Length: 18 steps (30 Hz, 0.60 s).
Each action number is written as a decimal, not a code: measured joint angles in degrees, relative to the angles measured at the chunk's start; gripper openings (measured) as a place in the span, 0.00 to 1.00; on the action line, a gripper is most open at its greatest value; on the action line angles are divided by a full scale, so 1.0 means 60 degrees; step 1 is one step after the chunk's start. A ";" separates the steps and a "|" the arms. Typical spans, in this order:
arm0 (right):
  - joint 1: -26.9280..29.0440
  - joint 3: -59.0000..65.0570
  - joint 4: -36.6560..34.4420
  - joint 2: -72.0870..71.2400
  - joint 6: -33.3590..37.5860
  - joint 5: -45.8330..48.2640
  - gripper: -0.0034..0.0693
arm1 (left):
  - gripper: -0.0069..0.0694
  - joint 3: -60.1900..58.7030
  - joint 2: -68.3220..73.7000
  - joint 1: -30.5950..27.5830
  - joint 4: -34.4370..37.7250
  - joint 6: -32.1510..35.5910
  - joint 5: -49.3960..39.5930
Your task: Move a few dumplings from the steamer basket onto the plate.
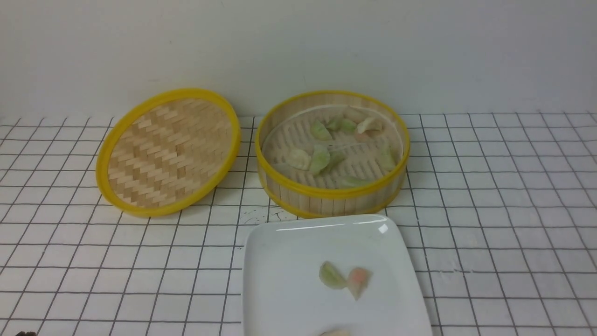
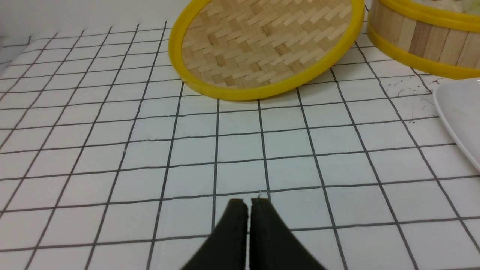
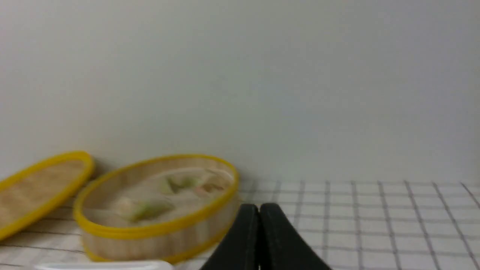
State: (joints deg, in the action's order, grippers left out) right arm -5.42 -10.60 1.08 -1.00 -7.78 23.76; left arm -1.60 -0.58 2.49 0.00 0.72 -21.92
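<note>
- left gripper (image 2: pixel 248 202): jaws pressed together, only a hairline slit between the black fingers, nothing held. it hangs over bare grid cloth (image 2: pixel 112 150), touching none of the task items.
- right gripper (image 3: pixel 259 207): jaws fully together, tips meeting, empty. it sits off to the side of the basket, not in contact with it; that view is blurred.
- neither gripper shows in the front view.
- steamer basket (image 1: pixel 326 198): upright on the cloth, at the back of the scene, just behind the plate. near rim of the basket sits just beside the plate's far edge; can't tell if they touch.
- dumplings in basket (image 1: pixel 320 157): several, mostly pale green with a few off-white, scattered over the slatted floor.
- plate (image 1: pixel 280 261): white square, nearest the camera, partly cut off by the frame's lower edge.
- dumplings on plate: green dumpling (image 1: pixel 331 275) and pinkish-orange dumpling (image 1: pixel 358 280) touching each other near the plate's middle; a third pale one (image 1: pixel 335 332) barely visible at the frame's lower edge.
- lid (image 1: pixel 168 149): woven, yellow-rimmed, lying to the left of the basket, tilted with its far side propped up, near edge on the cloth.
</note>
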 joint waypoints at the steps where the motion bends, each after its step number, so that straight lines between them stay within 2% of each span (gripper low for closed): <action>1: 0.0433 0.0395 0.0056 0.0000 0.0000 0.0010 0.03 | 0.08 0.0000 0.0000 0.0000 0.0000 0.0010 0.0000; 6: 0.1330 0.1735 0.0092 0.0000 0.0000 0.0091 0.03 | 0.08 0.0000 0.0000 0.0000 0.0000 0.0018 0.0000; 18: 0.1394 0.1949 0.0163 0.0012 0.0020 -0.0173 0.03 | 0.08 0.0000 0.0000 0.0000 0.0000 0.0018 -0.0010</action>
State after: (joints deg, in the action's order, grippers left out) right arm 2.94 1.10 2.06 -0.93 -7.66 22.71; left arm -1.60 -0.58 2.49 0.00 0.83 -21.98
